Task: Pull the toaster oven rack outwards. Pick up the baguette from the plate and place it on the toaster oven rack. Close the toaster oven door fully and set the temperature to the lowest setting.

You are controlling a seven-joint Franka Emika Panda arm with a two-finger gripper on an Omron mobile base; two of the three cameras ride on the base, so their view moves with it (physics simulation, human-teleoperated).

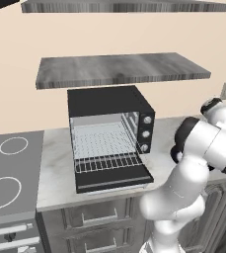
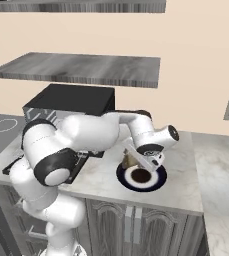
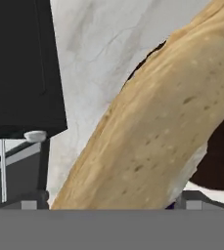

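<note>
Gripper (image 2: 136, 161) clamps the baguette (image 3: 152, 132) just above the plate (image 2: 158, 181), apparently mid-pickup; next comes a carry to the pulled-out toaster oven rack (image 1: 107, 160).

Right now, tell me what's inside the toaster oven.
The toaster oven rack is pulled partly out over the open toaster oven door. Nothing lies on it. The cavity's far left corner is hidden.

1. The worktop (image 1: 55, 163) is pale marble, mounted above grey cabinets.
2. The black toaster oven (image 1: 107, 101) stands directly on it.
3. The plate (image 2: 158, 182) rests on it, right of the oven.
</note>
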